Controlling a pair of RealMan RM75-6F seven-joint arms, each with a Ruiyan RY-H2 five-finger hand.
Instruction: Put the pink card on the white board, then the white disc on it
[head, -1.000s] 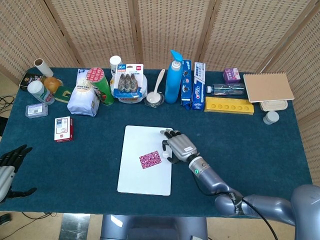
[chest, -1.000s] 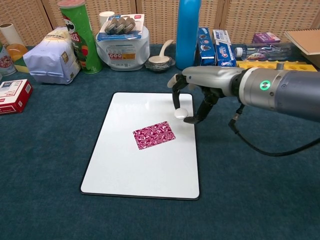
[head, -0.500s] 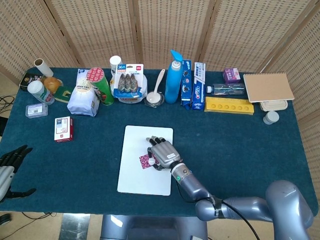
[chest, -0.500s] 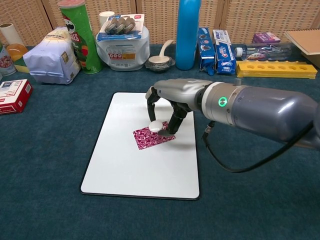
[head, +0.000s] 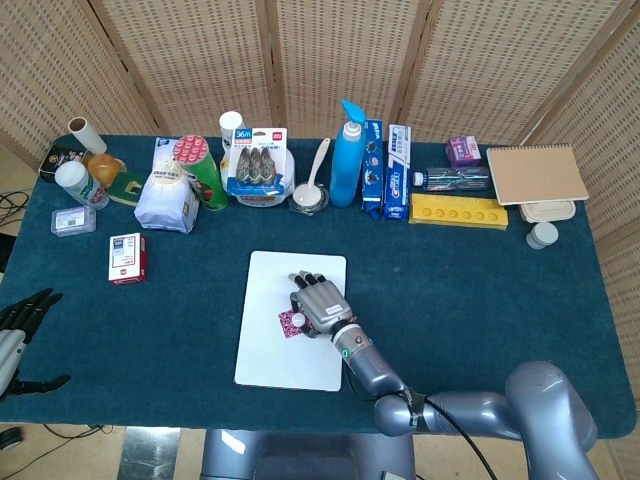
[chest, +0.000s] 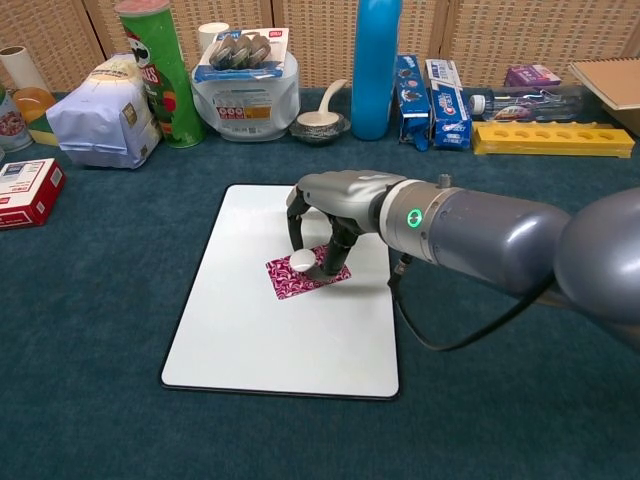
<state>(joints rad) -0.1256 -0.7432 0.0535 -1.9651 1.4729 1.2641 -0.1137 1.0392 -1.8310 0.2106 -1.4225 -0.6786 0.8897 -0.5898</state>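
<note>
second step in hand: right hand (chest: 322, 215) pinches white disc (chest: 302, 261) over pink card (chest: 307, 273) on white board (chest: 270, 340); release judged next.

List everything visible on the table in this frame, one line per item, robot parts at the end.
white board: 1, white, table centre
pink card: 1, pink patterned, on the board
white disc: 1, white, in the right hand, over the card
chips can: 1, green, back left
paper bag: 1, white-blue, beside the can
small box: 1, red-white, left
blue bottle: 1, blue, back centre
toothpaste boxes: 2, blue-white, right of the bottle
yellow tray: 1, yellow, back right
notebook: 1, brown, far right
left hand: 1, black, left table edge, holds nothing
right hand: 1, grey, over the board, holds the disc
</note>
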